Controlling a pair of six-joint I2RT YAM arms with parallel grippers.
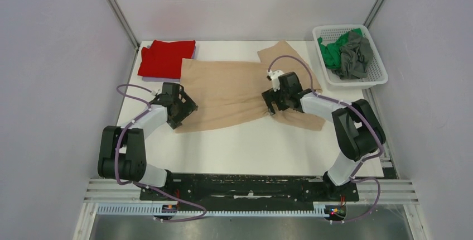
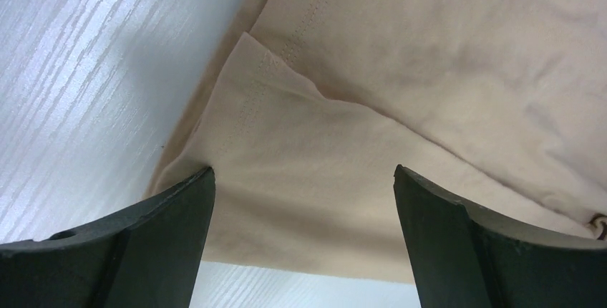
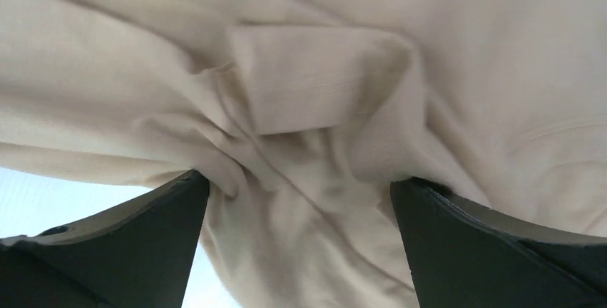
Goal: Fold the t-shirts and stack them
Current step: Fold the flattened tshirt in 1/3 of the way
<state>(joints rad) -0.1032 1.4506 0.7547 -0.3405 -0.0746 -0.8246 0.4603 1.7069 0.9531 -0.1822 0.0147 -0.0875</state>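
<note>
The tan t-shirt (image 3: 315, 79) fills the view, bunched and wrinkly, with a flat folded bit in the middle. The right pincer (image 3: 300, 190) is spread wide, with cloth between its dark fingers (image 3: 129, 251). White worktop (image 3: 43, 193) peeks out bottom left.

Beige t-shirt (image 1: 234, 92): we see it spread rumpled, centre.
Red t-shirt (image 1: 166, 57): folded, far left.
Green t-shirt (image 1: 330, 51), grey t-shirt (image 1: 356, 57): crumpled, far right.

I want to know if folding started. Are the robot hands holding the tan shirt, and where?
Nothing is held yet. Both the left gripper and right gripper are open, jaws apart over the beige t-shirt.
</note>
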